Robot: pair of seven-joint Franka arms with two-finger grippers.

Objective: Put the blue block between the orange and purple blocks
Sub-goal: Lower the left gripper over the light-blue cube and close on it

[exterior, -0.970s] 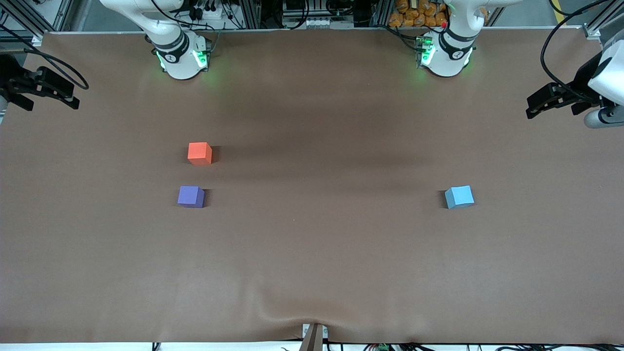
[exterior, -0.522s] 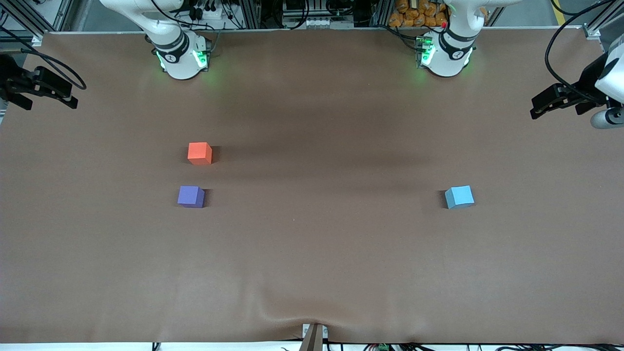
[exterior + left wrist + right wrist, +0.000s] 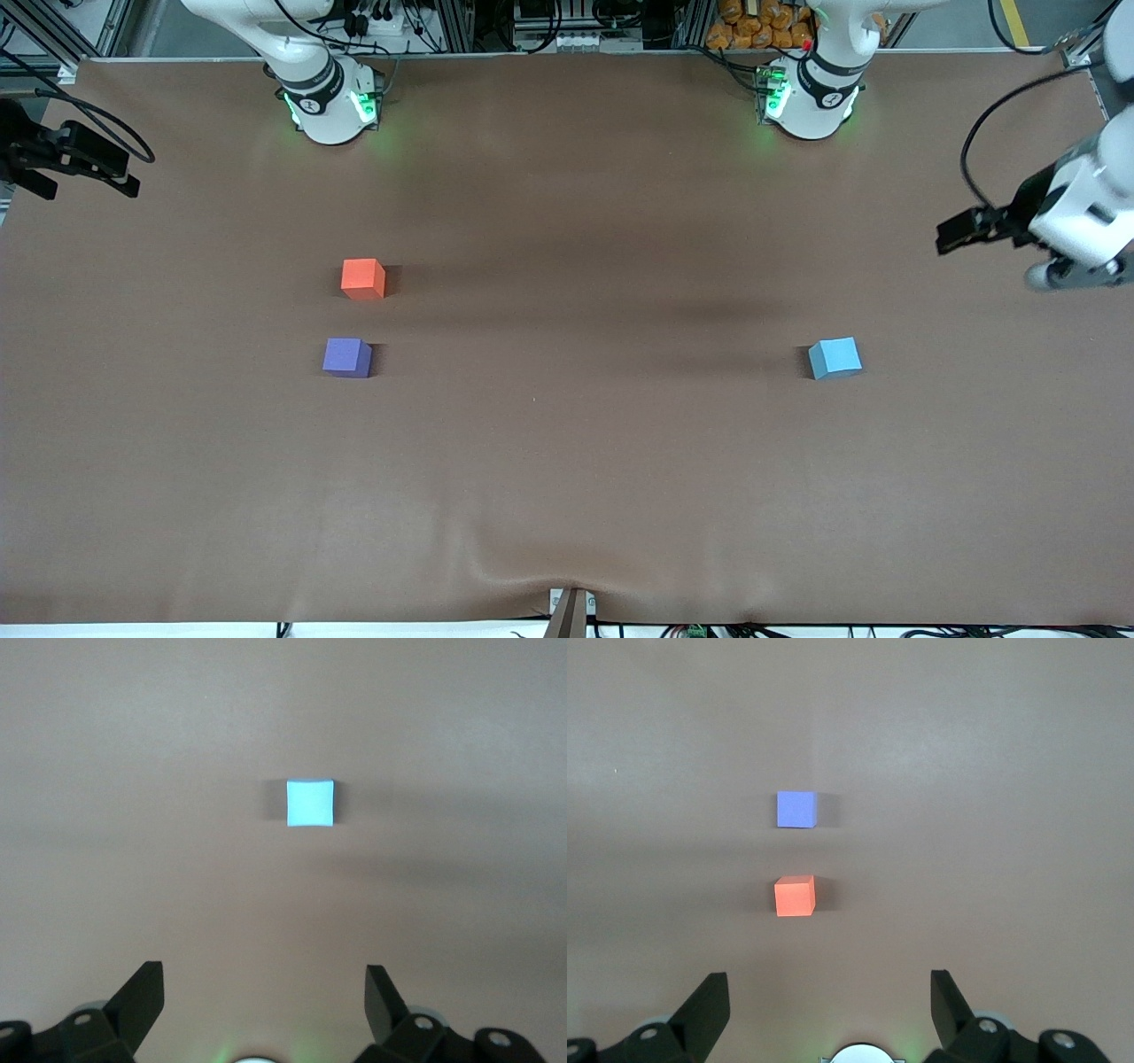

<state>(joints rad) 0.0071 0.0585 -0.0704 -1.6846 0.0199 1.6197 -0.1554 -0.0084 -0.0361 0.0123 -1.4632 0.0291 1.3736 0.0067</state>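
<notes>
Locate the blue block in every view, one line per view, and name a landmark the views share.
Front view: the blue block lies toward the left arm's end of the table.
Left wrist view: the block lies above the open left gripper.
Right wrist view: not in it.
Shared landmark: the brown table.

From high across the brown table [image 3: 567, 461] we face both bases; each wrist camera looks down from well above. All share its surface.

Right claw [image 3: 124, 184] partly cut off at the front view's edge, fingertip bases [image 3: 142, 1001] below both wrist views.
</notes>
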